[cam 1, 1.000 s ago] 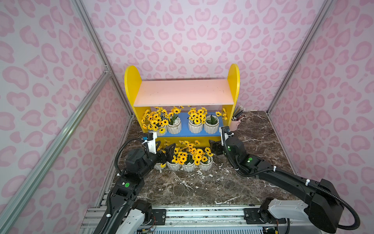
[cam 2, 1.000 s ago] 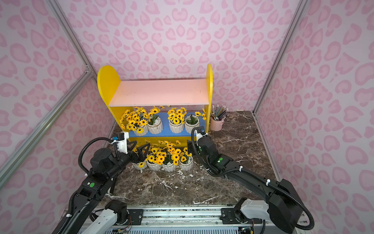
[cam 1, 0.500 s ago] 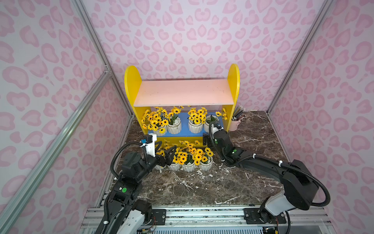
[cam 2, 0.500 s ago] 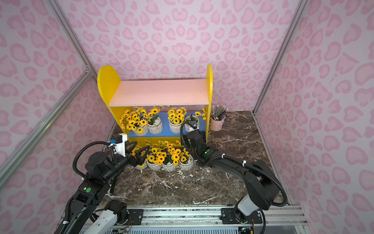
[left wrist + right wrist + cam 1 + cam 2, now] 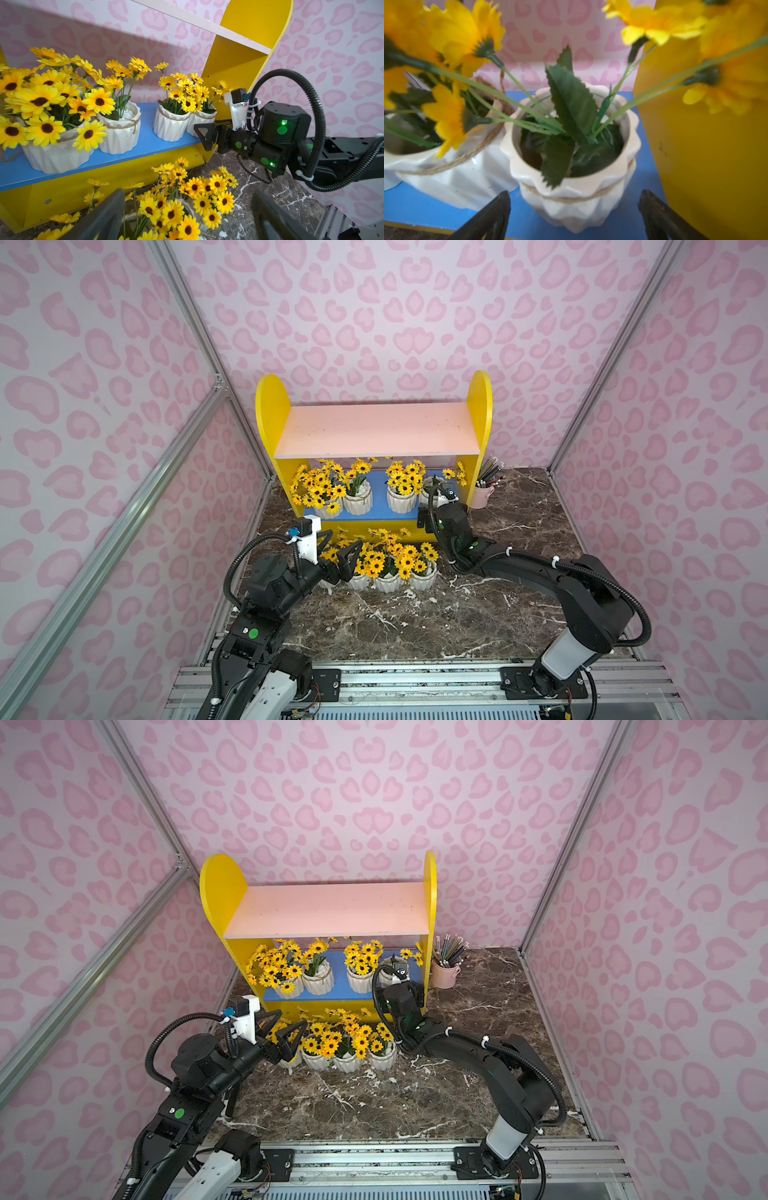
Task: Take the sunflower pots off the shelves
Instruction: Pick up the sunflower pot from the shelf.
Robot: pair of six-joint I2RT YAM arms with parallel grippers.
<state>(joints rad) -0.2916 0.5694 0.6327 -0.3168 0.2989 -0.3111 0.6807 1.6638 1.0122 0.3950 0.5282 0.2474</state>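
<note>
Now | sunflower pots (image 5: 401, 501): white ribbed, twine-wrapped, yellow blooms | left gripper (image 5: 343, 548): spread, empty | right gripper (image 5: 574, 199): spread, empty

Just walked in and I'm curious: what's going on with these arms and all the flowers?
Two robot arms are taking sunflower pots off a yellow shelf unit. Four stand on the marble table in front; four are on the blue lower board. The right claw, open, is lined up on the rightmost shelf pot, not gripping it. The left claw hovers open by the table pots, empty.
</note>
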